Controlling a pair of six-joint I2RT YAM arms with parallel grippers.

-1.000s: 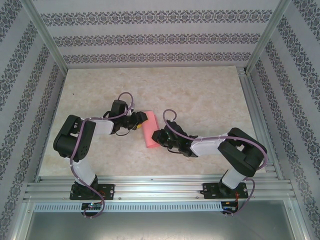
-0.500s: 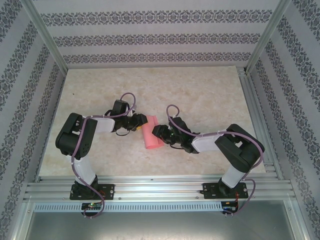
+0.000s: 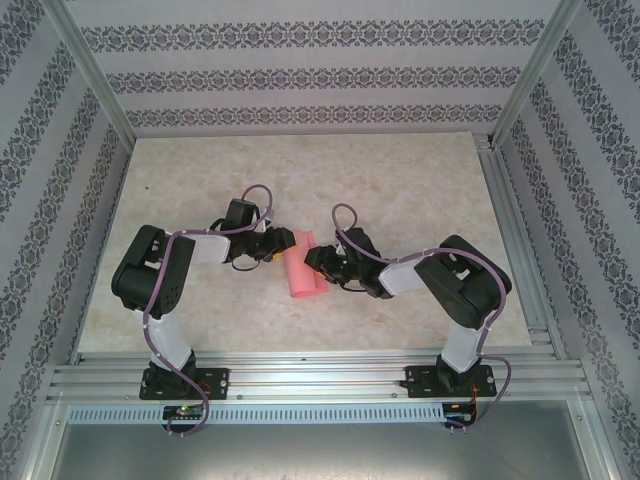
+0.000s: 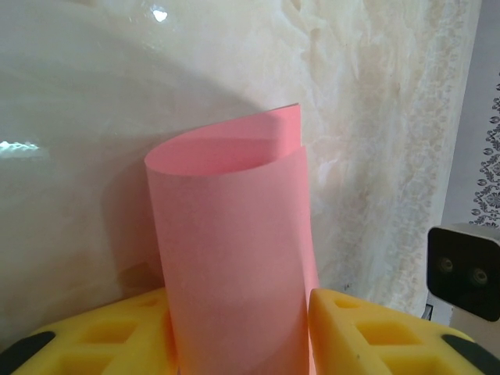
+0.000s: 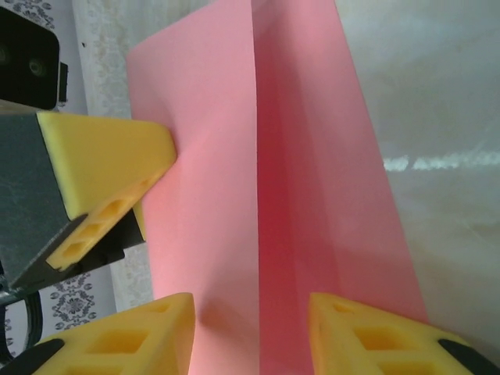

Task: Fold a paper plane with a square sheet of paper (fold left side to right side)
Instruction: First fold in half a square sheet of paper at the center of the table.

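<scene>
**Pink sheet curled between two claws, mid-table**

Top view: The sheet of paper [image 3: 300, 268] lies near the middle of the pale marbled table [image 3: 400, 180], bent over into a narrow, soft roll running near to far. The left claw [image 3: 281, 248] comes at it from the left, at its far end. The right claw [image 3: 315, 264] comes from the right, touching its right side. Both arms are bent low over the table.

Left wrist view: The paper [image 4: 234, 250] rises from between the yellow fingers [image 4: 359, 328] as a rounded loop, one free edge showing at the top right. It fills the gap from finger to finger; the left claw [image 4: 238, 298] is part open around the curl.

Right wrist view: The paper [image 5: 305, 156] lies flatter here, one straight edge running down the middle over a deeper pink layer. The right claw [image 5: 250, 303] stands with its jaws apart, one finger on either side of that edge, pinching nothing. At the left, a yellow finger [image 5: 109, 156] of the left claw presses its tip against the paper's side.
</scene>
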